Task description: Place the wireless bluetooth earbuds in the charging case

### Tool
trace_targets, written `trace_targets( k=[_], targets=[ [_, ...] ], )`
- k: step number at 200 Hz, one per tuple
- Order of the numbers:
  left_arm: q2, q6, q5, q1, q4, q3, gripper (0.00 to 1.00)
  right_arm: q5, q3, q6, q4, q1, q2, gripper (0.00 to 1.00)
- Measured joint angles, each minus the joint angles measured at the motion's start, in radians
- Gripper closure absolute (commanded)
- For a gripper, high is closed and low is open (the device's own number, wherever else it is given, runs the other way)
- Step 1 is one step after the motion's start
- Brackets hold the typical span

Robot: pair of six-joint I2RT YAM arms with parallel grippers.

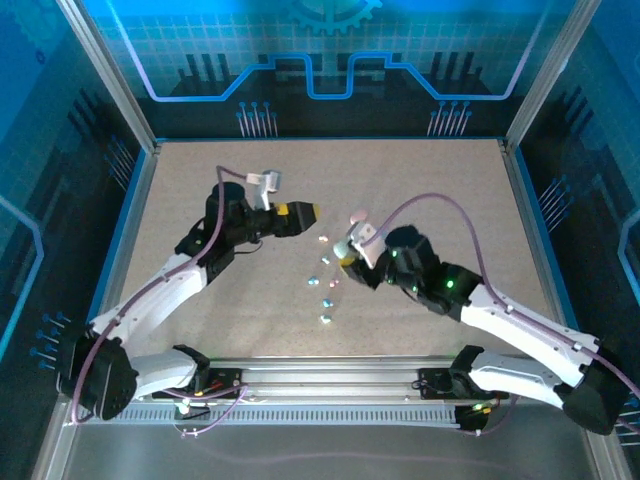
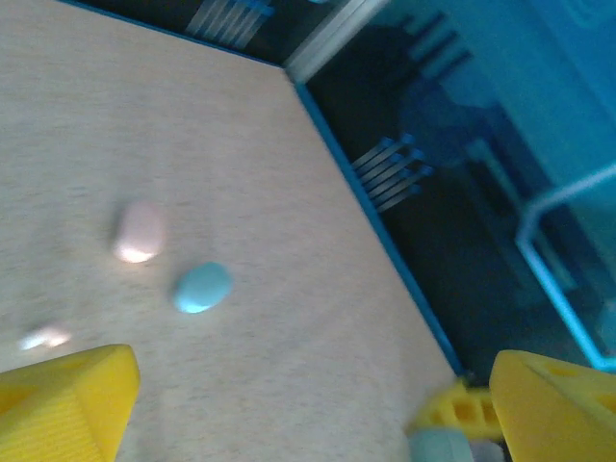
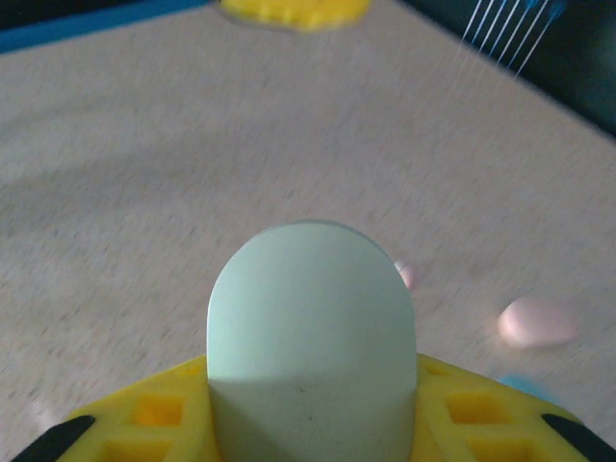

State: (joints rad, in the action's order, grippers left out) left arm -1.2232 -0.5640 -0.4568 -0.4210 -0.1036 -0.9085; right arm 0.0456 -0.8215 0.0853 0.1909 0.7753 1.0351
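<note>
Right gripper (image 1: 346,256): clamped on the pale green case (image 3: 312,327). In the wrist view the case stands upright between my yellow right fingers (image 3: 183,443), its rounded end pointing away from the camera. The case is held well above the table; I cannot tell whether its lid is open.

Left gripper (image 1: 312,213): spread wide, with nothing between my left fingers (image 2: 67,399). It points toward the right gripper; the two are near each other but apart.

Buds (image 1: 327,301): loose on the table, about six. They lie in a scattered string that starts between the two grippers and runs toward the near edge. Pink and teal are mixed, and most are too small to sort by colour. One small pink bud (image 2: 43,337) lies near my left finger, blurred.

Also on the table, seen from the left wrist: a pink case (image 2: 140,231) and a blue case (image 2: 202,287), just beside each other and not touching. Both are much larger than the buds.
</note>
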Motion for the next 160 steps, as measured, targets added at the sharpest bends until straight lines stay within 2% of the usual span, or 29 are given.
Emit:
trace_targets(
  k=[28,60,100,160],
  targets=[
    [-0.092,-0.011,-0.071,-0.053,0.004,-0.108,0.15,-0.096,-0.152,0.083,-0.008,-0.12,0.11,0.62],
    [-0.185,-0.016,-0.107,-0.073,0.017,-0.169,0.24,-0.169,-0.209,0.146,-0.012,-0.155,0.197,0.61],
    [-0.264,-0.038,-0.129,-0.076,0.039,-0.203,0.49,-0.225,-0.224,0.172,-0.011,-0.182,0.264,0.6],
    [-0.27,-0.039,-0.123,-0.079,0.07,-0.232,0.5,-0.233,-0.232,0.189,-0.013,-0.188,0.278,0.6]
  ],
)
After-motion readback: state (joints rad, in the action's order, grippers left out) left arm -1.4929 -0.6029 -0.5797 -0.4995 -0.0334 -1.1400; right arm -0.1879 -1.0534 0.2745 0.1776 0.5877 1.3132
